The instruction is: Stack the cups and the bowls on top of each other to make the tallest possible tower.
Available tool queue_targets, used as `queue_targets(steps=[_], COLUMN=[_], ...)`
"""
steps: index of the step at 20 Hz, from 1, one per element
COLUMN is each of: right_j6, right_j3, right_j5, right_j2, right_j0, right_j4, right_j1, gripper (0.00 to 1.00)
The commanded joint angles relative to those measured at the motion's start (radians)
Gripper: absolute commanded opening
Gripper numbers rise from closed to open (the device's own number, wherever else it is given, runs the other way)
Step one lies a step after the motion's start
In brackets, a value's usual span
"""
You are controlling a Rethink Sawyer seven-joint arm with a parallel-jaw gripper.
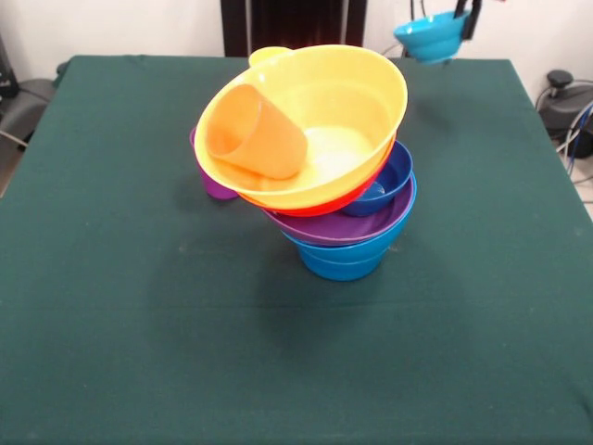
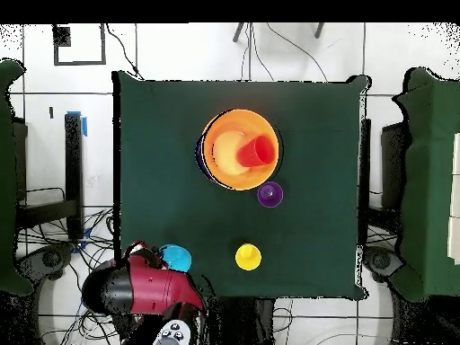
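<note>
- The tower point(image 1: 338, 199), a lopsided column of glossy plastic bowls, stands near the middle of the green cloth table point(image 1: 139, 352): one mid-blue bowl at the base, then wide purple, small dark blue, wide red, and the large yellow bowl point(image 1: 352, 102) on top.
- The upper bowls tip toward the camera in the front view, so the column leans off vertical.
- A translucent orange cup point(image 1: 255, 132) lies on its side in the yellow bowl, its long axis roughly level.
- The purple cup point(image 2: 269, 194) and yellow cup point(image 2: 248, 257) stand apart on the cloth.
- The gripper point(image 1: 460, 20) holds the small cyan bowl point(image 1: 431, 37) by its rim, lifted at the table's far edge (closed on it, as far as I can judge).
- Everything looks light, stiff and slippery; rims seem the best hold, and a nudge could topple the stack.
</note>
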Motion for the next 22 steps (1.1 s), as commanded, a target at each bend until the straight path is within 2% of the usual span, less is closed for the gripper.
queue_targets(steps=[1, 5, 9, 12, 19, 22], right_j6=[0.152, 0.182, 0.198, 0.181, 0.072, 0.026], right_j3=[-0.021, -0.045, -0.085, -0.122, -0.268, -0.315], right_j5=[0.266, 0.388, 0.476, 0.509, 0.612, 0.614], right_j2=[0.048, 0.023, 0.003, -0.013, -0.047, -0.042], right_j0=[-0.001, 0.026, 0.042, 0.033, -0.039, -0.075], right_j4=[0.037, 0.033, 0.022, 0.003, -0.085, -0.111], right_j1=[-0.162, -0.244, -0.282, -0.279, -0.258, -0.229], gripper=[0.00, 0.00, 0.00, 0.00, 0.00, 0.00])
